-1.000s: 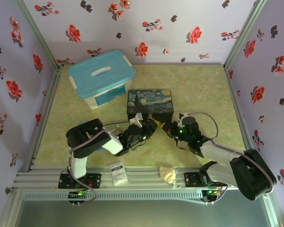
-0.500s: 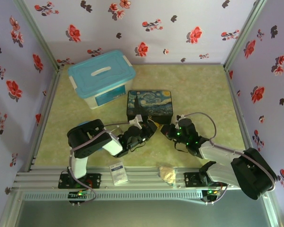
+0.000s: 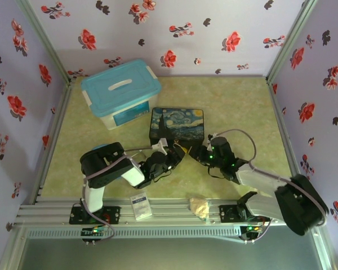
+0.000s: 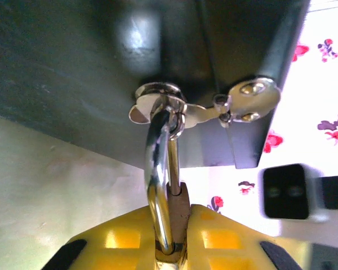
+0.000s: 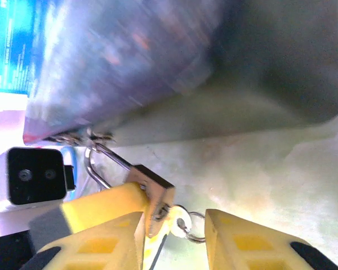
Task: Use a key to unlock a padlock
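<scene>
In the left wrist view the small brass padlock sits pinched between my left gripper's yellow fingers. Its silver shackle runs through the hasp of the painted dark-blue box. In the right wrist view the padlock hangs from the box front. The key, with a small wire ring on it, sticks out of its underside. My right gripper is open, with the key's head between its fingers. From above, both grippers meet at the box's near edge.
A blue-lidded plastic tub stands at the back left. A white card and a crumpled tan scrap lie on the front rail. Flowered walls close in the table on three sides.
My right arm has turned its gripper a little and begun to open it at the padlock. The left gripper has stayed at the box front.
</scene>
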You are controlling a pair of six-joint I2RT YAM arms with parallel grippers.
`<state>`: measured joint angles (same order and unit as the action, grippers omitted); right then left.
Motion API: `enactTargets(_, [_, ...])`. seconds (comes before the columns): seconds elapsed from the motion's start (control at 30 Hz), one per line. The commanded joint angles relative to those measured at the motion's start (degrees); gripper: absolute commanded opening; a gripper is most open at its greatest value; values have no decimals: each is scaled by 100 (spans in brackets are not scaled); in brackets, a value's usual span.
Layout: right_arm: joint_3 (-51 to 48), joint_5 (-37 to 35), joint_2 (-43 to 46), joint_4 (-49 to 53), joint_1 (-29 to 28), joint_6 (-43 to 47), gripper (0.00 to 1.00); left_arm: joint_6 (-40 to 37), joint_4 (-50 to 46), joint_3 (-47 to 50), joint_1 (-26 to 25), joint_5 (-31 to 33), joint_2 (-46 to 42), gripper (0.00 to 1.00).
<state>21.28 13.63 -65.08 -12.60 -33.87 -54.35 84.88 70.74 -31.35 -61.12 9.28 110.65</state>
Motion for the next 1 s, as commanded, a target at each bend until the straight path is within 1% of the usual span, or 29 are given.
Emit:
enactTargets(0.0, [505,-1117,528,2220,-42,1378,34,-212,313,54,30,-67,62,0])
enactTargets(0.07, [527,-1153,615,2427,-15,1719,33,-193,322,76,39,-66,82,0])
enactTargets(0.1, [548,-1024,605,2418,-14,1917,32,-187,318,79,46,-75,85,0])
enactTargets(0.13, [545,-803,587,2281,-69,2231,32,-175,318,91,48,-96,76,0])
enactTargets(0.17, [536,-850,584,2209,-218,2448,34,-172,318,86,56,-133,62,0])
enactTargets(0.2, [521,-1034,600,2154,-374,2641,35,-142,317,98,66,-160,47,0])
enactTargets(0.33, [361,-2173,669,1759,-1233,3667,33,-93,296,171,70,-176,-11,0])
enactTargets(0.4, [165,-2571,743,1297,-1624,4256,34,-36,272,212,74,-172,-9,0])
enactTargets(0.47, [-222,-2833,916,526,-1941,4934,39,2,286,251,84,-180,-4,0])
enactTargets(0.57, [-1021,-2840,1287,-792,-2106,5909,41,6,257,279,83,-226,-73,0])
enactTargets(0.6, [-1181,-2850,1420,-982,-2103,6107,42,4,256,299,83,-234,-100,0])
enactTargets(0.67, [-1399,-2865,1672,-1213,-2068,6276,45,2,211,324,90,-249,-183,0])
enactTargets(0.73, [-1465,-2731,1753,-1263,-2078,6431,43,9,178,339,92,-265,-243,0])
enactTargets(0.83, [-1486,-2976,1538,-1499,-2152,6458,40,13,163,364,92,-367,-309,0])
enactTargets(0.97, [-1386,-3103,956,-1756,-2356,6641,40,61,234,580,76,-429,-364,0])
